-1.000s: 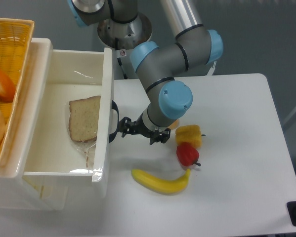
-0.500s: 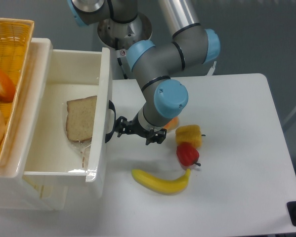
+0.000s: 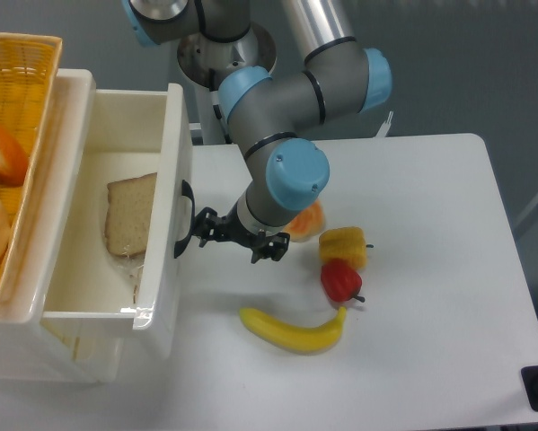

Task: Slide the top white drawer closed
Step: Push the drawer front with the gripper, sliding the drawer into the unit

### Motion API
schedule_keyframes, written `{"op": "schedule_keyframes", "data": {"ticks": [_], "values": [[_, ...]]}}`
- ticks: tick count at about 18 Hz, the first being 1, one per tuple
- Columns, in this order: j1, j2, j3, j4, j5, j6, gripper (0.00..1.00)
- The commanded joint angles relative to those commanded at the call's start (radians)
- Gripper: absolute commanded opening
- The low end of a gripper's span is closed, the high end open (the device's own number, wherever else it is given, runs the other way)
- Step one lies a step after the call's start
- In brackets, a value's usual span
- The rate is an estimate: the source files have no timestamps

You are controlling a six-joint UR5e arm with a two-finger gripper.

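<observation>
The top white drawer [image 3: 116, 206] sits at the left of the frame, partly pulled out, its flat front facing right with the curved black handle [image 3: 184, 231] at mid-height. A slice of bread [image 3: 129, 214] lies inside on the drawer floor, and the yellow wicker basket [image 3: 17, 99] with bread rolls rests along the upper left edge.

The pincer [image 3: 204, 226] is at the handle, pressed close to the drawer front; its fingers are not clenched on the handle but merely pushing against it.

Judging from this, the drawer has some travel left before it is shut. The main risk is an off-centre push: contact is at one point of a wide front, so the box could skew on its runners and jam. If the fingers are hooked behind the handle, they could catch on it once the front meets the cabinet. The bread slice could slide or ride up against the wall. The wrist hangs low over the bench [image 3: 412, 269], near the bread roll [image 3: 306, 219], the yellow piece [image 3: 344, 247], the red pepper [image 3: 340, 280] and the banana [image 3: 293, 330], so a careless retreat to the right could knock them.
</observation>
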Motion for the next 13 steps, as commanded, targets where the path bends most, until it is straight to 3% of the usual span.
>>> {"op": "schedule_keyframes", "data": {"ticks": [13], "values": [[-0.069,0.005,-0.002,0.002,-0.006,-0.040,1.00]]}}
